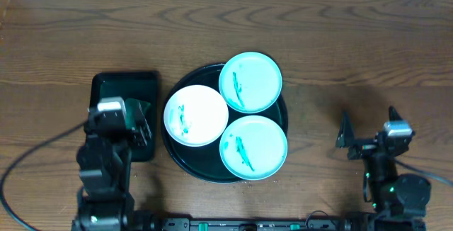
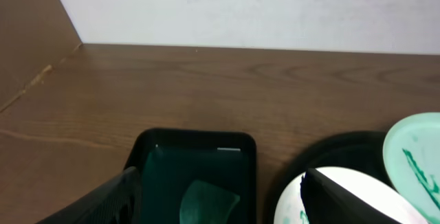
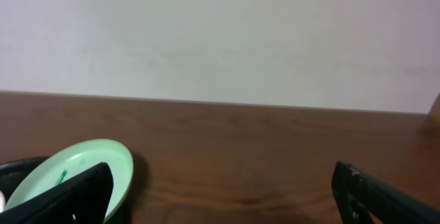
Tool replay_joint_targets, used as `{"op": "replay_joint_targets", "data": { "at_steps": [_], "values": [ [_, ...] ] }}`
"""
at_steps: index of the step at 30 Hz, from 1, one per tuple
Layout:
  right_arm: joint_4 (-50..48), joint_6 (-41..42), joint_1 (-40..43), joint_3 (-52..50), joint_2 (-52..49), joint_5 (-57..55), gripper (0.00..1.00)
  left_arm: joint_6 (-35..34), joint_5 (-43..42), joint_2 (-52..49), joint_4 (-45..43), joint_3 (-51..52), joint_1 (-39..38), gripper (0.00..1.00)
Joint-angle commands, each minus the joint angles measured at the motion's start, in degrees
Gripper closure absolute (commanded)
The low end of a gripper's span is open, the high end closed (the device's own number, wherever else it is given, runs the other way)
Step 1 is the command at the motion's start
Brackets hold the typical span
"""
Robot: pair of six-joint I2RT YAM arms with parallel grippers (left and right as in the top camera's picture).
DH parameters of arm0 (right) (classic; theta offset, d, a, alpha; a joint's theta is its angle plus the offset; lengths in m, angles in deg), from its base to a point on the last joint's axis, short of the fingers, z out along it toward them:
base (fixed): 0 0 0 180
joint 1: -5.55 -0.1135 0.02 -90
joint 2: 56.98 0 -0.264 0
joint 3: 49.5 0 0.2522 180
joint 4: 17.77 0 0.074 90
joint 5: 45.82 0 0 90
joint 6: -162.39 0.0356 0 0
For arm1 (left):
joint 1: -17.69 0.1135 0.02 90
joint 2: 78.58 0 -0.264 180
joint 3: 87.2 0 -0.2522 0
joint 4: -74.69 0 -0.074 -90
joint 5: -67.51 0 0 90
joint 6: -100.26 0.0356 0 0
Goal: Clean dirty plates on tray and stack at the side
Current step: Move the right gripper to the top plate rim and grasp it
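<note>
The round black tray (image 1: 185,159) sits mid-table and holds three dirty plates with green smears: a white plate (image 1: 196,115) at the left, a mint plate (image 1: 250,82) at the back right overhanging the rim, and a mint plate (image 1: 253,147) at the front right. My left gripper (image 1: 139,121) is open over the small rectangular dark green tray (image 1: 125,86), left of the white plate (image 2: 357,183). My right gripper (image 1: 368,126) is open and empty over bare table, right of the black tray. The back mint plate also shows in the right wrist view (image 3: 75,169).
The dark green rectangular tray (image 2: 192,148) holds a greenish wipe piece (image 2: 206,203). The black tray's rim (image 2: 330,148) and a mint plate (image 2: 416,155) show at the right of the left wrist view. A wall runs along the table's far edge.
</note>
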Motion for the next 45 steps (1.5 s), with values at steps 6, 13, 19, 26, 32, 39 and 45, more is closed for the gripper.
{"op": "replay_joint_targets", "data": {
  "at_steps": [6,13,19,26,32,39,45],
  "values": [
    [10.0,-4.2,-0.1,20.3,-23.4,5.7,0.01,-0.3,0.4,-16.1,14.4,-20.4,-0.2,0.26],
    [25.1,-4.2,-0.1,40.3,-43.8,10.0,0.01,-0.3,0.4,-28.0,30.1,-36.3,-0.2,0.26],
    [37.4,-4.2,-0.2,54.6,-58.1,11.8,0.01,-0.3,0.4,-38.2,43.9,-48.5,-0.2,0.26],
    [41.9,-3.7,-0.1,60.7,-67.6,12.1,0.01,-0.3,-3.0,-46.6,52.4,-53.6,-0.2,0.26],
    [41.8,-1.0,-0.1,60.7,-69.5,16.0,0.01,-0.3,-3.5,-50.1,52.3,-53.5,-0.2,0.26],
    [39.6,7.1,-2.5,60.7,-72.1,19.3,0.08,-0.3,-10.3,-51.2,50.9,-53.5,-0.2,0.26],
    [37.7,12.5,-11.0,60.9,-77.3,19.0,0.22,-0.3,-10.5,-51.1,49.3,-53.5,-0.2,0.26]
  ]
}}
